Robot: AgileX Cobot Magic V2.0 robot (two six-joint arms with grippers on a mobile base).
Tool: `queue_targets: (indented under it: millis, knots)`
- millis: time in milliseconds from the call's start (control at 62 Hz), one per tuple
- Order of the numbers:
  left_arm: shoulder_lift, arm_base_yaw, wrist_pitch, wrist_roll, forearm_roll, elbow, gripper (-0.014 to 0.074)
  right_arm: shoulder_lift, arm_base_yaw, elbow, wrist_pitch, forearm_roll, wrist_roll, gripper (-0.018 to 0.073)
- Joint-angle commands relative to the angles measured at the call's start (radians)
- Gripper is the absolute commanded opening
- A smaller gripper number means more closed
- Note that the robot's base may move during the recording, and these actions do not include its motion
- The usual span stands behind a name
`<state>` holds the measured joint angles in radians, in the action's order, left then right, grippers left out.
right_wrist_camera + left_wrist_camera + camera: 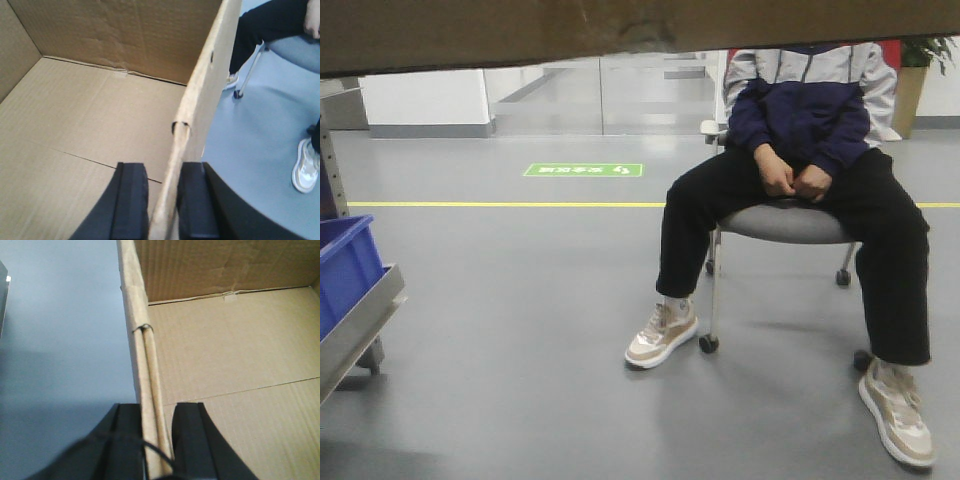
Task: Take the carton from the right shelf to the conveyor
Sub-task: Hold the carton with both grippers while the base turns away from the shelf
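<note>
The carton (pixel 620 25) is a plain brown cardboard box; only its lower edge shows, as a band across the top of the front view. In the left wrist view my left gripper (pixel 157 407) is shut on the carton's (pixel 225 365) left wall, one black finger outside and one inside. In the right wrist view my right gripper (pixel 162 167) is clamped the same way on the right wall of the carton (pixel 75 115). The box is open-topped and empty, held above the grey floor. The conveyor is out of view.
A person (pixel 810 150) sits on a wheeled chair (pixel 785 222) ahead on the right, feet out on the floor. At the left edge a metal rack rail (pixel 360 325) carries a blue bin (pixel 345 270); I cannot tell if it is the right shelf. A yellow line (pixel 500 204) crosses the floor.
</note>
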<state>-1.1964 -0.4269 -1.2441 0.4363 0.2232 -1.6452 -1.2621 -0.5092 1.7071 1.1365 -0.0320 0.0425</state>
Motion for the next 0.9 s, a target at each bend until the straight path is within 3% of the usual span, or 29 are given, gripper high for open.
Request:
queue_targets:
  millis: [0, 886]
  knots:
    - [0.012, 0.001, 0.023, -0.006, 0.013, -0.005, -0.0008, 0.016, 0.000, 0.006, -0.052, 0.005, -0.033, -0.0069]
    - [0.012, 0.001, 0.023, -0.006, 0.033, -0.005, -0.0008, 0.016, 0.000, 0.006, -0.052, 0.003, -0.033, -0.0069]
